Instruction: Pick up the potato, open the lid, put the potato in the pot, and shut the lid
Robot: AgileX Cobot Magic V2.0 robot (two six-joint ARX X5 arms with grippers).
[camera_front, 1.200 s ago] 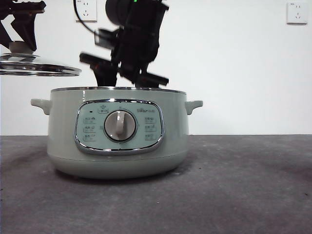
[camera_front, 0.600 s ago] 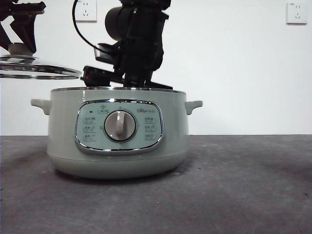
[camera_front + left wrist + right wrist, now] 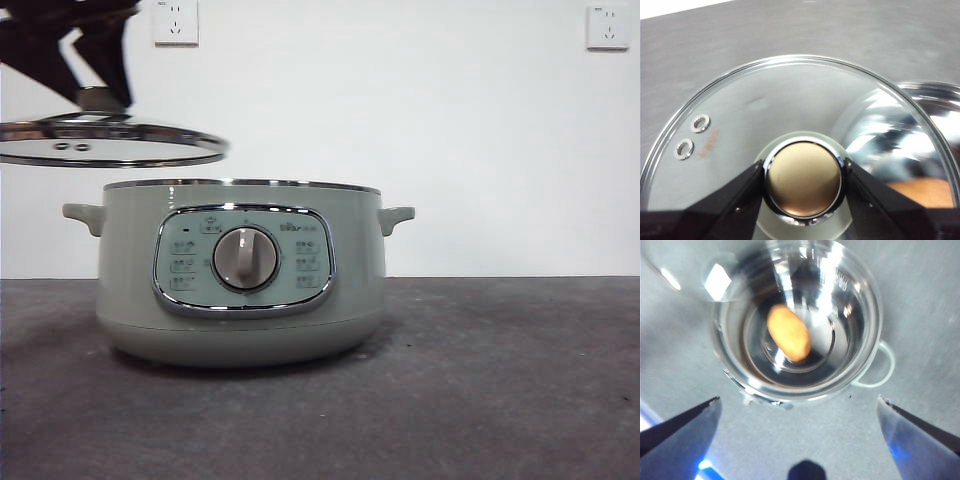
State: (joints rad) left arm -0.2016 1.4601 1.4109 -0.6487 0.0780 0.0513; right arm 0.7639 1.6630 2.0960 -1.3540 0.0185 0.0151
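Note:
The pale green pot (image 3: 240, 270) stands open on the dark table. The orange-brown potato (image 3: 788, 334) lies on the shiny bottom inside the pot (image 3: 870, 330). My left gripper (image 3: 95, 95) is shut on the knob (image 3: 802, 180) of the glass lid (image 3: 105, 143) and holds it level, above and left of the pot's rim, partly over it. In the left wrist view the lid (image 3: 765, 105) fills the frame, with a bit of the potato (image 3: 922, 192) seen through it. My right gripper (image 3: 797, 410) is open and empty, high above the pot, out of the front view.
The dark grey table (image 3: 480, 380) runs right of the pot. A white wall with two sockets (image 3: 610, 27) stands behind.
The right arm has lifted out of the front view, away from the pot. The left gripper has carried the lid to the right, toward the pot.

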